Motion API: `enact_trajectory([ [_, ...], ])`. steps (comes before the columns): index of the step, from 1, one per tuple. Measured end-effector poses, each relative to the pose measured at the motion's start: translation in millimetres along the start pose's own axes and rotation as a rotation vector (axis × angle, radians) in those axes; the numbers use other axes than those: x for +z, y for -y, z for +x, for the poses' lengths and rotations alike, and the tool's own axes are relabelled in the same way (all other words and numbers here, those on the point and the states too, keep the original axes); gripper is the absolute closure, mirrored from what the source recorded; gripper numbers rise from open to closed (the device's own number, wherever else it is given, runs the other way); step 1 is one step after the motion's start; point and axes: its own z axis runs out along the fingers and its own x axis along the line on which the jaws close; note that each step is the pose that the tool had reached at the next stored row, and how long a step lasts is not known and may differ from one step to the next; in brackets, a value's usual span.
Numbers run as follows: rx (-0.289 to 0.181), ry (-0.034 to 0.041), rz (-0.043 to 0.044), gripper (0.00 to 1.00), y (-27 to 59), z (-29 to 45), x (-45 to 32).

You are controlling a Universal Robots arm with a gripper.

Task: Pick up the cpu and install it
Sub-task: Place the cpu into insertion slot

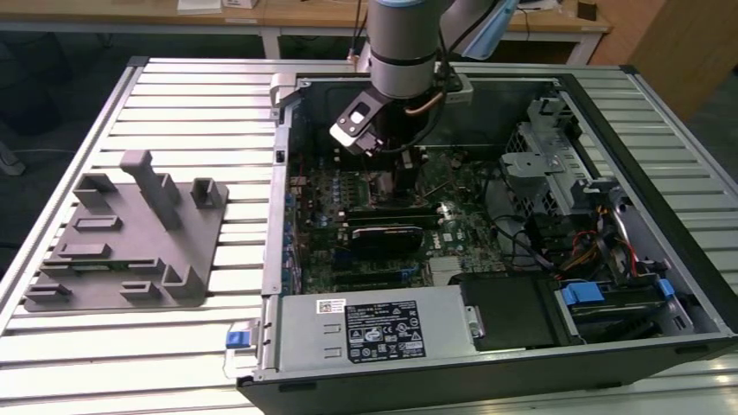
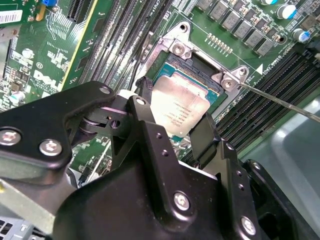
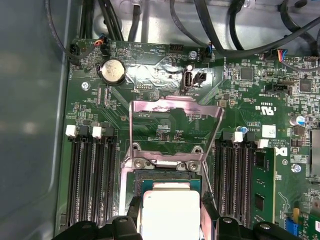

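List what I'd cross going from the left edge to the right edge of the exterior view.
grey fixture tray → blue latch at the case's near corner → robot arm reaching down into the open case → metal drive cage

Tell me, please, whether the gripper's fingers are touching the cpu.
Touching. In the second wrist view, the fingers press against opposite edges of the cpu with no gap.

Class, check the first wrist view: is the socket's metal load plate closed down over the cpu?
No, the load plate is swung open, leaving the cpu uncovered.
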Motion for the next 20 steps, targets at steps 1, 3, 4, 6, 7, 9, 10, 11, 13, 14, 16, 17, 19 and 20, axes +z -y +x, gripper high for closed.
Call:
enact_trajectory([
  [1, 0.000, 0.0000, 0.0000, 0.45, 0.0, 0.0, 0.3],
  [3, 0.000, 0.0000, 0.0000, 0.45, 0.0, 0.1, 1.0],
  [4, 0.000, -0.0001, -0.0001, 0.45, 0.1, 0.1, 1.4],
  [6, 0.000, -0.0001, 0.0000, 0.45, 0.1, 0.2, 2.4],
  [7, 0.000, -0.0001, -0.0001, 0.45, 0.2, 0.2, 2.9],
  [9, 0.000, 0.0000, 0.0000, 0.45, 0.2, 0.2, 3.7],
  [10, 0.000, 0.0001, 0.0001, 0.45, 0.3, 0.2, 3.9],
  [11, 0.000, 0.0001, 0.0001, 0.45, 0.2, 0.2, 4.0],
  [13, 0.000, -0.0001, -0.0001, 0.45, 0.3, 0.3, 4.5],
  [14, 0.000, -0.0003, -0.0002, 0.45, 0.3, 0.3, 5.0],
  [16, 0.000, -0.0001, -0.0001, 0.45, 0.3, 0.4, 5.9],
  [17, 0.000, -0.0001, -0.0001, 0.45, 0.4, 0.4, 6.4],
  [19, 0.000, -0.0001, -0.0001, 0.45, 0.5, 0.4, 7.4],
  [20, 0.000, -0.0001, 0.0000, 0.45, 0.5, 0.4, 7.7],
])
